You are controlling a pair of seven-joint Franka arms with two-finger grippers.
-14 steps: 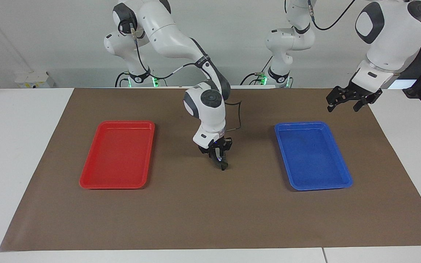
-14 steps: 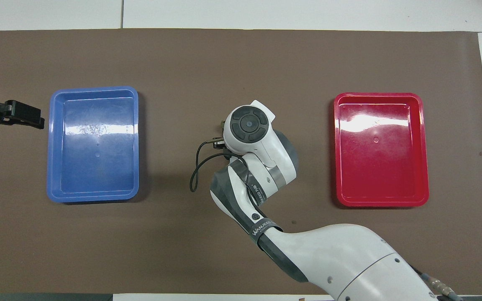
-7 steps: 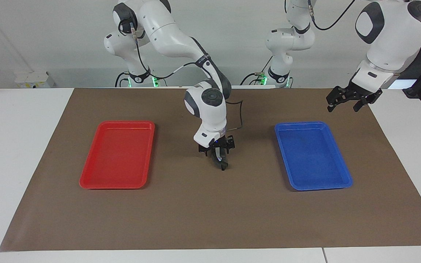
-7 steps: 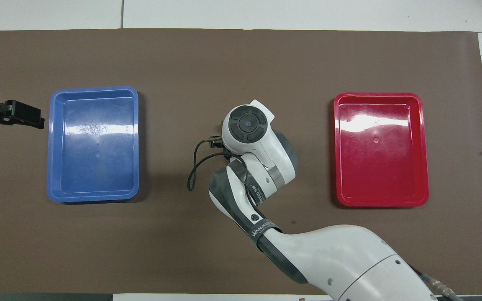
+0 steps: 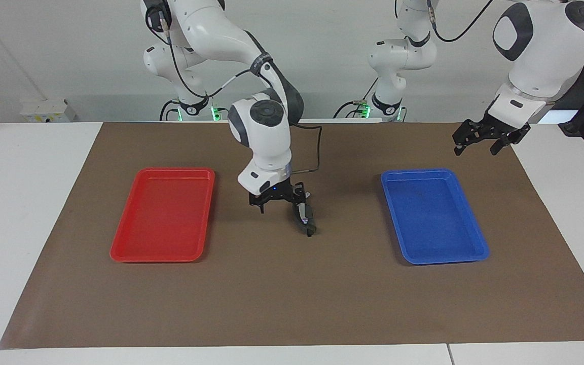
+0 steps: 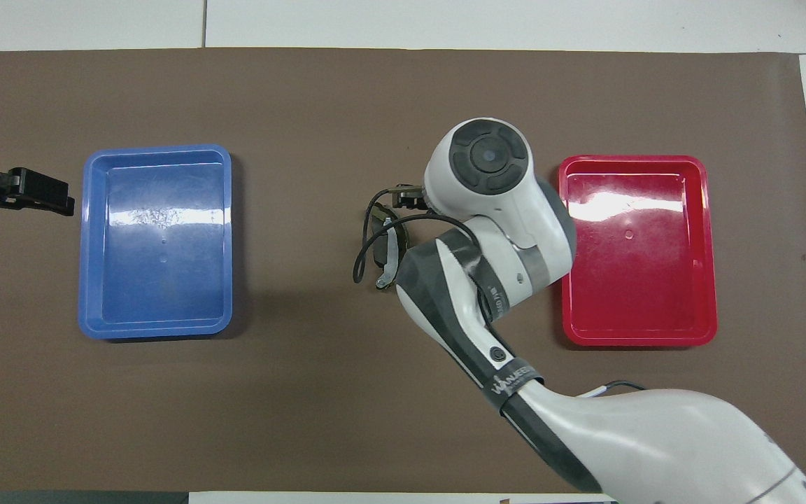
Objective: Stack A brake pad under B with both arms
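Now right pincer (image 5: 277,203) spread, empty, beside B (image 5: 306,219); left pincer (image 5: 480,143) spread, empty, waiting.

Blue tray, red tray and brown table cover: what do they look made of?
Blue tray: seemingly glossy moulded plastic, with bright glare patches and rounded rim. Red tray: the same look. Brown table cover: matte, no glare, perhaps paper or thin mat; cannot tell which.
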